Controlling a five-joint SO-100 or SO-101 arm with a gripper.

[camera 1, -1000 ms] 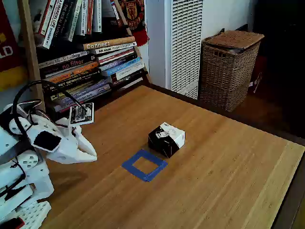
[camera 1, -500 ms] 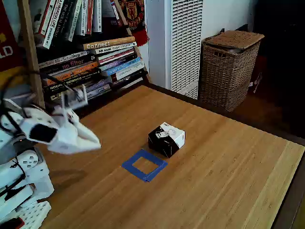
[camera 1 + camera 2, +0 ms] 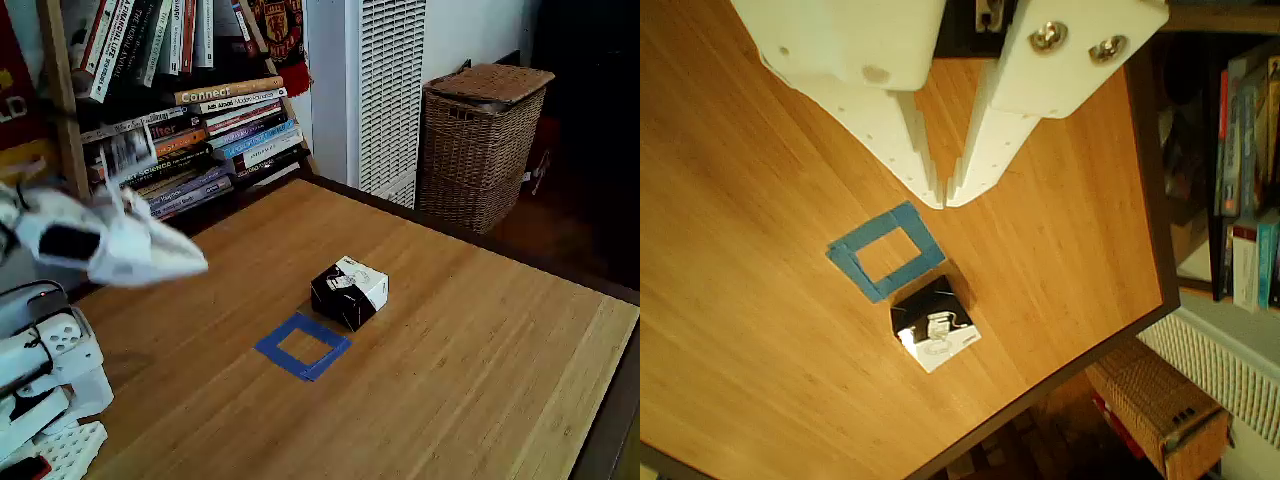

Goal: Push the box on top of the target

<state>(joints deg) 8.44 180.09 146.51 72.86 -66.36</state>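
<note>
The box (image 3: pixel 348 291), black-sided with a white printed top, sits on the wooden table just beyond the target (image 3: pixel 303 346), a hollow square of blue tape; the two nearly touch at one corner. In the other view the box (image 3: pixel 933 326) lies right below the target (image 3: pixel 885 249). My white gripper (image 3: pixel 196 265) hangs blurred in the air at the left, well clear of both. From the other view the gripper (image 3: pixel 944 201) points down over the table with its fingertips touching, shut on nothing.
A shelf of books (image 3: pixel 190 140) rises behind the table's far left edge. A wicker basket (image 3: pixel 481 145) stands on the floor beyond the far corner. The arm's white base (image 3: pixel 45 400) sits at the near left. The table (image 3: pixel 470 380) has bare wood to the right.
The gripper has risen from low over the table's left side and swung up and back. Box and target have not moved.
</note>
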